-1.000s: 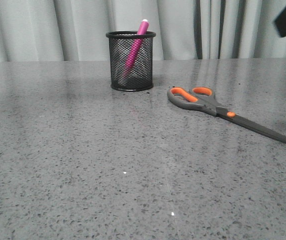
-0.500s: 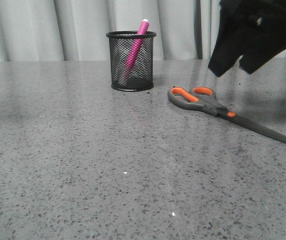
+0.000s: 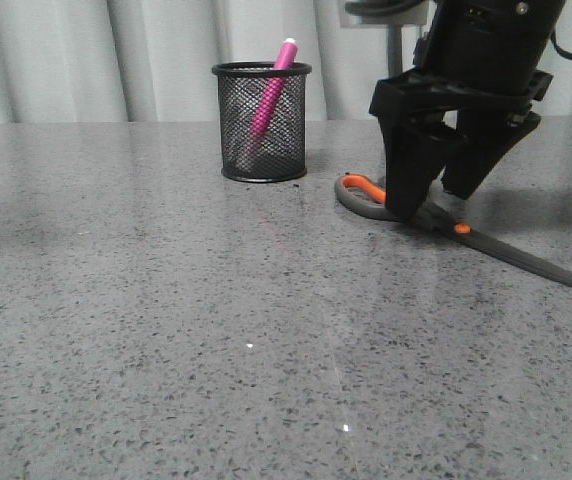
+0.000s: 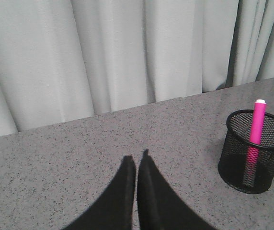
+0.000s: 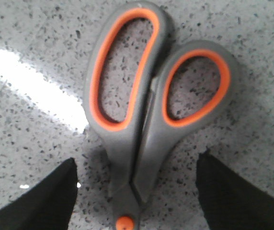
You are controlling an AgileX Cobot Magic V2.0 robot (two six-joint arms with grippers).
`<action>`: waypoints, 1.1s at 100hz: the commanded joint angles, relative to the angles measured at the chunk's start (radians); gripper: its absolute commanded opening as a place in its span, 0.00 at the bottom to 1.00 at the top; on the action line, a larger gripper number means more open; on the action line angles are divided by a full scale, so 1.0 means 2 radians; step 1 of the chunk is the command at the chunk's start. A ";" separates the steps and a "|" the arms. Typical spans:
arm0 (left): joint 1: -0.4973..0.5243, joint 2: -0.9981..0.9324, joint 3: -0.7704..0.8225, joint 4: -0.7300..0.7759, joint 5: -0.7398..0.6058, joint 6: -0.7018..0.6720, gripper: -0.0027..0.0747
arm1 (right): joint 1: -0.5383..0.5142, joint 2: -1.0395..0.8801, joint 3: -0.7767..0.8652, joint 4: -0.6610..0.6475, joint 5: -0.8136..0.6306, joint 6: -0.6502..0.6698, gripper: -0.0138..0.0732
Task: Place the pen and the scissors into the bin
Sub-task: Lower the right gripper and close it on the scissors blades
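Observation:
The pink pen (image 3: 269,95) stands tilted inside the black mesh bin (image 3: 262,122) at the back of the table; both also show in the left wrist view, pen (image 4: 256,125) and bin (image 4: 254,151). The scissors (image 3: 506,249) lie flat on the table, right of the bin, blades pointing right. My right gripper (image 3: 433,205) is open and low over the scissors' handles, one finger on each side. In the right wrist view the handles (image 5: 149,103) lie between the open fingers (image 5: 41,201), near the orange pivot (image 5: 124,223). My left gripper (image 4: 137,160) is shut and empty, away from the bin.
Grey speckled table (image 3: 166,330) with a pale curtain (image 3: 86,50) behind it. The bin stands near the table's back edge.
My right arm came down from the upper right and now straddles the scissors' handles with open fingers. Pen, bin and scissors have not moved.

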 commanded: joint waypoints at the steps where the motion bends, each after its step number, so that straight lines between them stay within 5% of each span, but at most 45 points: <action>1: 0.002 -0.009 -0.013 -0.023 -0.002 -0.006 0.01 | 0.001 -0.015 -0.017 -0.008 -0.004 0.004 0.70; 57: 0.002 -0.009 -0.013 -0.027 -0.002 -0.006 0.01 | 0.009 -0.007 -0.017 -0.001 0.001 0.004 0.60; 76: 0.002 -0.009 -0.013 -0.027 -0.002 -0.006 0.01 | 0.010 -0.007 -0.017 -0.001 0.015 0.004 0.43; 102: 0.002 -0.009 -0.013 -0.027 -0.002 -0.006 0.01 | 0.010 -0.007 -0.017 -0.001 0.027 0.004 0.07; 110: 0.002 -0.009 -0.013 -0.027 -0.002 -0.006 0.01 | 0.010 -0.011 -0.017 -0.001 0.024 0.004 0.07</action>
